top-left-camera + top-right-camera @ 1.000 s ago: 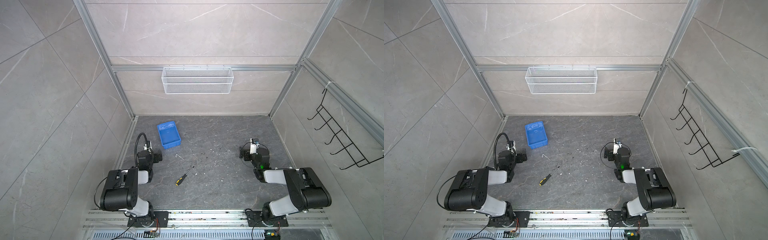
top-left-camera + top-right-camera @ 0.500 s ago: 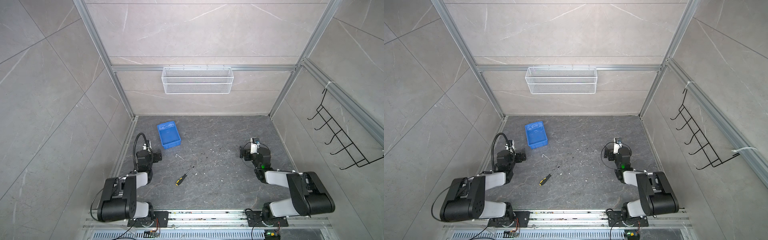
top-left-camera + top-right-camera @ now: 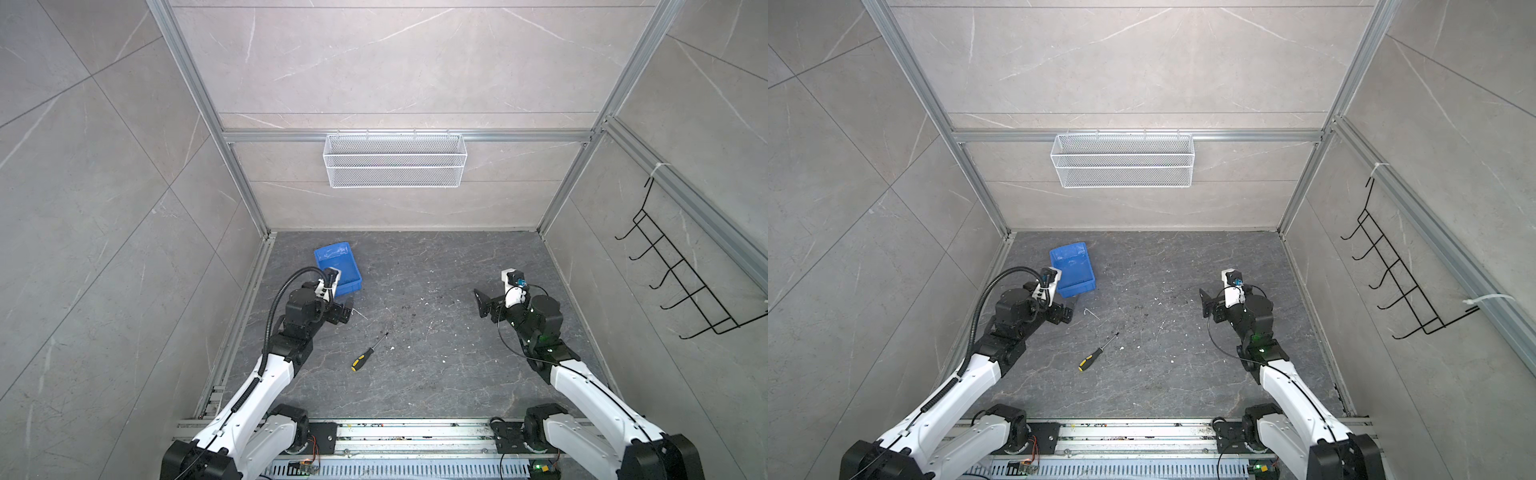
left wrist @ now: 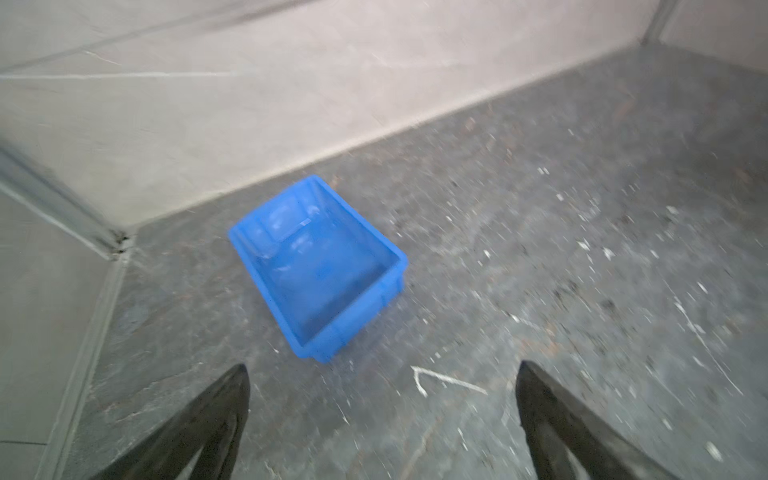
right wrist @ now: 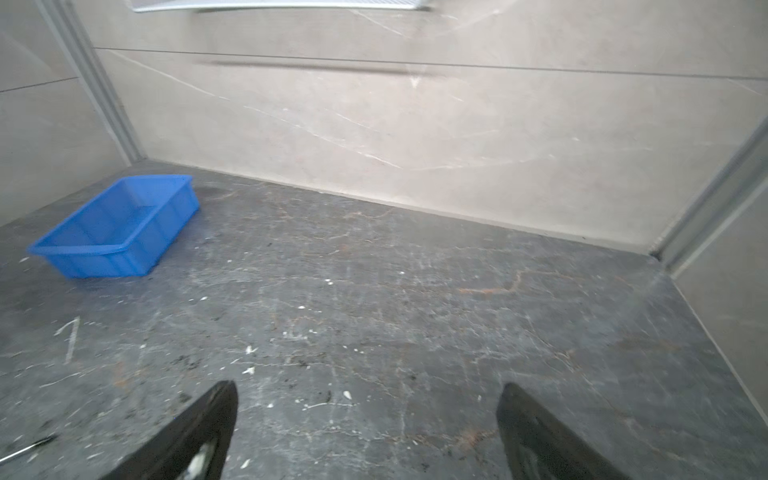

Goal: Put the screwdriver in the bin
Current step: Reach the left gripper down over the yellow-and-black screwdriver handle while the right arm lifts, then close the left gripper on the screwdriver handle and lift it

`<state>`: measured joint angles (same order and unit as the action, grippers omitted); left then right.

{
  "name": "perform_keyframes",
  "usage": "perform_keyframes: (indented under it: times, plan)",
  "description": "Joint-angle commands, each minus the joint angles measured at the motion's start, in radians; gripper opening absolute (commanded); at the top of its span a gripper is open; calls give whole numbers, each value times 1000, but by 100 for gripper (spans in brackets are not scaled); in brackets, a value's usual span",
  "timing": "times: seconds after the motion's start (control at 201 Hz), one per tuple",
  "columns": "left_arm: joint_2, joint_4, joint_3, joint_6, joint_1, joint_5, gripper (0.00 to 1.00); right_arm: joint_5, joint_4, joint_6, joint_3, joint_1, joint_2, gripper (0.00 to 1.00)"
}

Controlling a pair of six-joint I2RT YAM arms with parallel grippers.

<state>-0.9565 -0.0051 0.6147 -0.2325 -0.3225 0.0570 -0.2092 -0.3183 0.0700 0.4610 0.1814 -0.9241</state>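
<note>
Status: screwdriver (image 3: 369, 351) lies flat on the worktop (image 3: 436, 374), between the two arms and nearer the left one. Yellow-and-black handle points toward the front rail, shaft toward the back right. Not picked yet.

Bin (image 3: 341, 258) is empty and sits back left, well apart from the screwdriver.

Left pincer (image 4: 382, 368): jaws wide apart, holding nothing, hanging just in front of the bin's near corner. A small L-shaped key (image 4: 440, 379) lies on the worktop under it; it isn't part of the job.

Right pincer (image 5: 369, 387): jaws also apart and empty, over bare worktop on the right side.

Handling, my read:
- Light and stiff, so no sag and no fragility worry.
- Shaft is thin, round and sits low, so it would likely roll or slip out of a pinch.
- Grab the handle mid-length, jaws square across its axis. It's the thickest part and probably grippier.
- The wrist needs turning to match the diagonal lie.
- Left arm is the obvious choice, since it's closer to both items.
- The bin looks light, so a knock could slide it. Release from above the rim. The tool is shorter than the bin, so it should drop in flat.
</note>
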Motion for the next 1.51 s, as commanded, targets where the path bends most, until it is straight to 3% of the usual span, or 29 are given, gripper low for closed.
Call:
perform_keyframes:
  times: [0.0,0.179,0.343,0.542,0.925,1.288,1.502]
  plan:
    - [-33,-295,72,-134,-55,99,100,-140,243,85,93,56,49,99]
    - [-102,-471,128,-214,-119,119,100,-277,518,251,220,164,67,99]
    - [-188,-549,156,-269,-181,118,100,-366,632,330,243,235,89,99]
    - [-292,-593,171,-307,-234,105,100,-407,759,442,274,286,83,99]
    - [-534,-671,218,-289,-301,-63,99,-400,869,534,303,395,45,99]
    - [-568,-616,161,-271,-306,-84,59,-355,918,577,321,443,13,99]
    - [-551,-582,130,-274,-306,-87,28,-348,896,578,326,445,10,99]
